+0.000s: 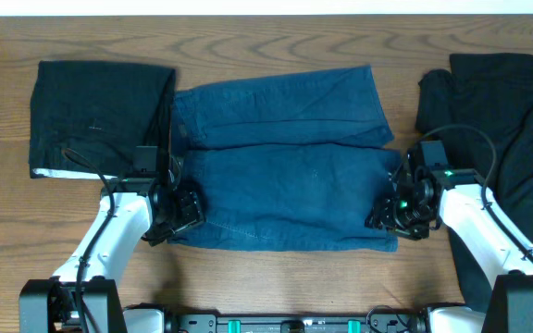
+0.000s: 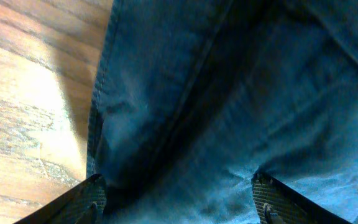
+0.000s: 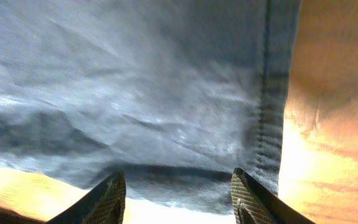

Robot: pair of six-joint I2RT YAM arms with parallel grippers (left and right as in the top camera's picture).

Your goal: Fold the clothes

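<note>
denim-blue shorts (image 1: pixel 285 185) lie folded mid wooden table (image 1: pixel 248 37); left gripper (image 1: pixel 185 209) over their left edge, right gripper (image 1: pixel 387 215) over their right edge, both jaws spread, nothing pinched; black garments (image 1: pixel 100 116) alongside

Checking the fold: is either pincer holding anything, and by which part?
Nothing looks held. The left pincer and right pincer stand open at opposite side edges of the folded blue denim garment, not pinching it.
</note>
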